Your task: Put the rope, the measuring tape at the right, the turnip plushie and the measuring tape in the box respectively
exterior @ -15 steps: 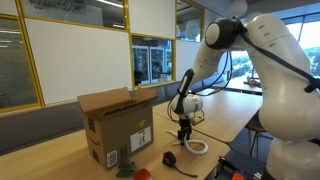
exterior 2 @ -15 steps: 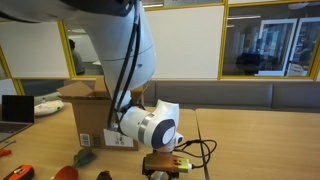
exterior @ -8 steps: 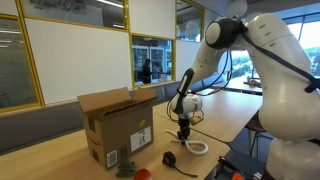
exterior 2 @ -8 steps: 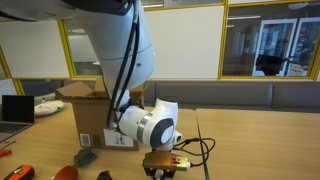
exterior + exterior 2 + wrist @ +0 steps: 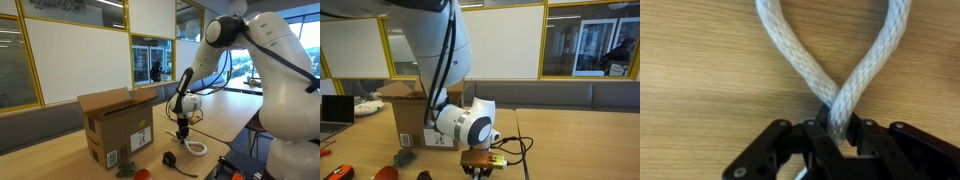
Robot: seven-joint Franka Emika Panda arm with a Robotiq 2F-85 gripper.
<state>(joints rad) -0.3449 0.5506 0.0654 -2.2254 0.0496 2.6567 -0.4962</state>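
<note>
In the wrist view a white twisted rope (image 5: pixel 862 72) lies on the wooden table, its two strands crossing right between my jaws. My gripper (image 5: pixel 835 130) is shut on that crossing. In both exterior views the gripper (image 5: pixel 183 133) (image 5: pixel 480 169) points straight down at the table, beside the open cardboard box (image 5: pixel 120 125) (image 5: pixel 413 112). The rope's loop (image 5: pixel 196 148) rests on the table under it. A black measuring tape (image 5: pixel 170 158) lies near the table's edge. A green plushie (image 5: pixel 126 170) (image 5: pixel 405 157) lies in front of the box.
A small red object (image 5: pixel 142 174) lies next to the green plushie. A laptop (image 5: pixel 334 108) and a white object (image 5: pixel 368 104) sit to the left of the box. Glass walls stand behind the table (image 5: pixel 235 108).
The jaws have closed on the rope's crossing strands over the last second. The arm has stayed low over the same spot.
</note>
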